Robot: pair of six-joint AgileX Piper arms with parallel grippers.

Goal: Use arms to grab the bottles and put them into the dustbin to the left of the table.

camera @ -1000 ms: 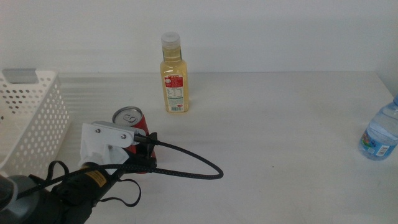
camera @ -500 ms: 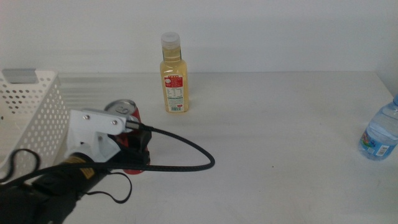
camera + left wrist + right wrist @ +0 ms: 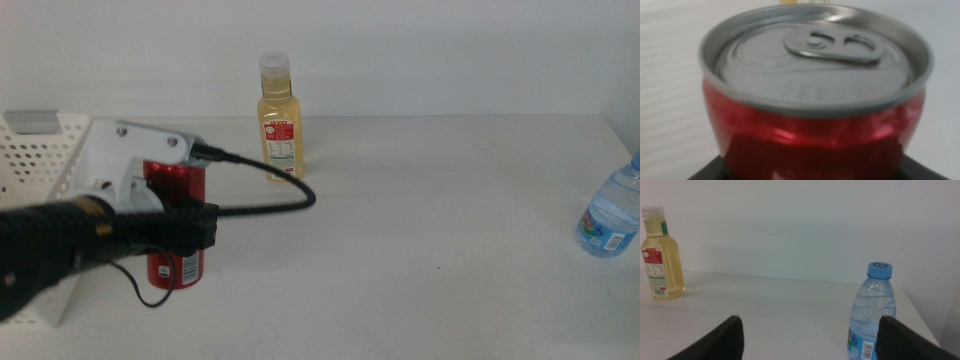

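White table (image 3: 420,220), left fingers (image 3: 185,228) gripping can (image 3: 175,220) (upright)

A plain white wall (image 3: 420,50) rises straight behind the table (image 3: 430,200), meeting its far edge in a soft, level line. The wall is bare and evenly lit, pale and slightly grey. Light falls softly across the tabletop, which is white and matte, with only faint shadows on it.

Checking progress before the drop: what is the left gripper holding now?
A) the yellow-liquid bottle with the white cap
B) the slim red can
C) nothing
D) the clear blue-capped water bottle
B: the left gripper is clamped on the slim red can, carried beside the white perforated dustbin.
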